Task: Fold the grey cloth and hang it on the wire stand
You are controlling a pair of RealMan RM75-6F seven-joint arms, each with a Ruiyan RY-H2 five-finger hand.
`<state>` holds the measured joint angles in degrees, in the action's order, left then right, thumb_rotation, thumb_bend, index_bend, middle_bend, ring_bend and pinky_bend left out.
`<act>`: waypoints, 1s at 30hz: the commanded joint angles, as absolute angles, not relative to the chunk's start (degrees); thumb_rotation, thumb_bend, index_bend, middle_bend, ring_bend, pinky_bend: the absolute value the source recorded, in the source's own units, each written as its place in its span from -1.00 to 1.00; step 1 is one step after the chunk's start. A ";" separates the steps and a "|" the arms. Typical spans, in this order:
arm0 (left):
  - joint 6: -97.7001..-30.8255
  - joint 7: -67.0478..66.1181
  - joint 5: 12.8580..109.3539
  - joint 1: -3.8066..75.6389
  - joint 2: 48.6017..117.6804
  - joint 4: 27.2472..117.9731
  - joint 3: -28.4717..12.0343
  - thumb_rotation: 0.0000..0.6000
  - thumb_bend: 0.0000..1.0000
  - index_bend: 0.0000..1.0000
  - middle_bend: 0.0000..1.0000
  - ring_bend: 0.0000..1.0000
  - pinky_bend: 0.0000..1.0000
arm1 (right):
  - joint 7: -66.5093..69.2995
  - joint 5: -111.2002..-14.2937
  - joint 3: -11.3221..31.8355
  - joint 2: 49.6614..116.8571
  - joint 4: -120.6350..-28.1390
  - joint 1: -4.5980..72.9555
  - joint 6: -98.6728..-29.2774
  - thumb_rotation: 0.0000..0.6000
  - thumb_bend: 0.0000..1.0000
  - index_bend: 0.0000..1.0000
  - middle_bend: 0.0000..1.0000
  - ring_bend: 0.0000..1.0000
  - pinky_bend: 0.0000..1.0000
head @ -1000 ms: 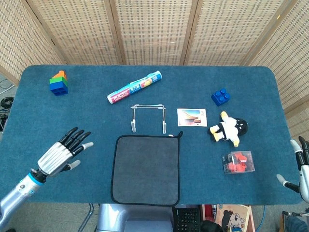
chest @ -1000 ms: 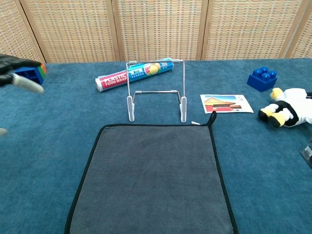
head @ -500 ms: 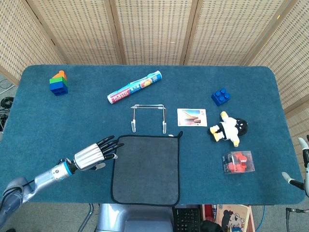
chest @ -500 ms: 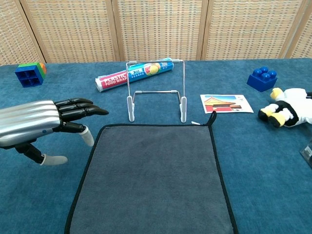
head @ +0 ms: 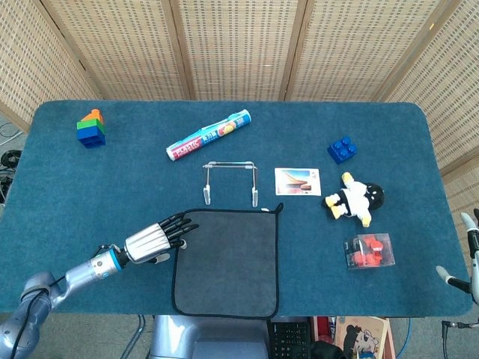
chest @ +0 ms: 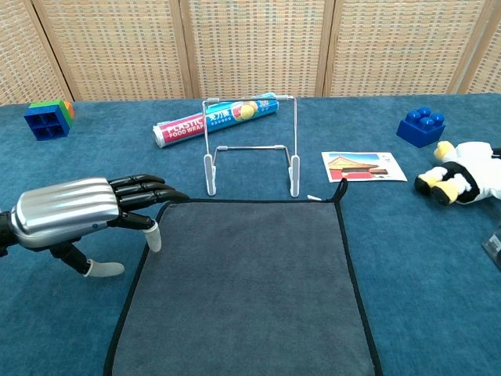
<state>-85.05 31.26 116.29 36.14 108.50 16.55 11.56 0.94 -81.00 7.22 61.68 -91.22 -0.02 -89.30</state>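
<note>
Left hand now reaches over the cloth's far left corner, fingers slightly curled and close together, holding nothing; half a second ago it stood a little further left, short of the black hem. Grey cloth lies flat and unfolded at the table's near edge, middle, just as before. Wire stand stands upright just beyond the cloth's far edge, unmoved. Right hand shows only as a sliver past the table's right edge, unchanged; it is open.
</note>
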 commanded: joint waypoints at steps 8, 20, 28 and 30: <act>-84.58 30.50 114.54 36.60 111.00 14.07 13.43 1.00 -0.40 -0.21 -1.00 -1.00 -1.00 | 1.63 -81.03 7.26 61.46 -91.18 -0.10 -89.29 1.00 -1.00 -1.00 -1.00 -1.00 -1.00; -84.02 29.01 113.15 37.06 112.54 13.30 15.14 1.00 -0.38 -0.19 -1.00 -1.00 -1.00 | 2.57 -81.14 7.29 61.20 -91.10 -0.32 -89.51 1.00 -1.00 -1.00 -1.00 -1.00 -1.00; -84.00 27.74 112.48 36.99 113.39 13.03 16.09 1.00 -0.09 -0.17 -1.00 -1.00 -1.00 | 3.32 -81.21 7.36 60.92 -91.17 -0.56 -89.85 1.00 -1.00 -1.00 -1.00 -1.00 -1.00; -84.11 27.51 112.30 37.00 113.50 12.93 16.27 1.00 -0.05 -0.17 -1.00 -1.00 -1.00 | 3.45 -81.25 7.35 60.87 -91.17 -0.59 -89.86 1.00 -1.00 -1.00 -1.00 -1.00 -1.00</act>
